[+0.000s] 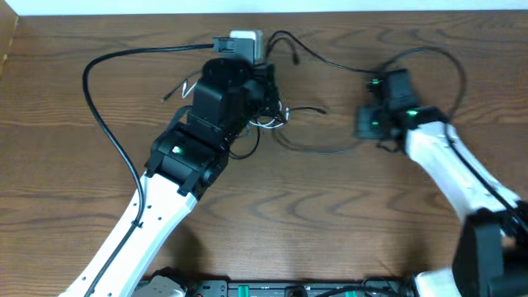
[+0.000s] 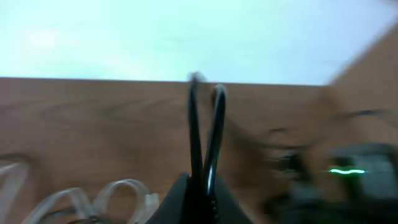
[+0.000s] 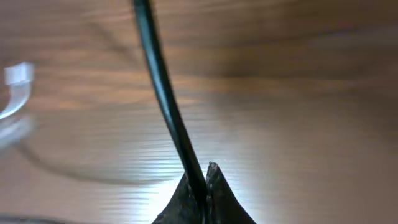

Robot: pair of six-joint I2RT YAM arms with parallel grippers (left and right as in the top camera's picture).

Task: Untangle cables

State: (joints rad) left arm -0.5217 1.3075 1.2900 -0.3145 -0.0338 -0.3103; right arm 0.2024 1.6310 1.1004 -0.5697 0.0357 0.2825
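Note:
The black cable [image 1: 318, 149] curves across the table between my two grippers, and another stretch runs along the back. The white cable [image 1: 270, 122] lies bunched under my left gripper [image 1: 266, 92]. In the left wrist view the left jaws [image 2: 199, 183] are shut on two strands of black cable [image 2: 194, 124], with white cable loops [image 2: 121, 194] lying at lower left. My right gripper [image 1: 368, 124] sits at the right of the tangle. In the right wrist view its jaws [image 3: 202, 180] are shut on one strand of black cable [image 3: 163, 99], and a white cable end [image 3: 17, 78] shows at the left edge.
A white and grey camera is mounted on the left gripper. A thick black arm wire [image 1: 92, 91] loops over the table's left side. Another arm wire [image 1: 450, 62] arcs behind the right arm. The wall runs along the back.

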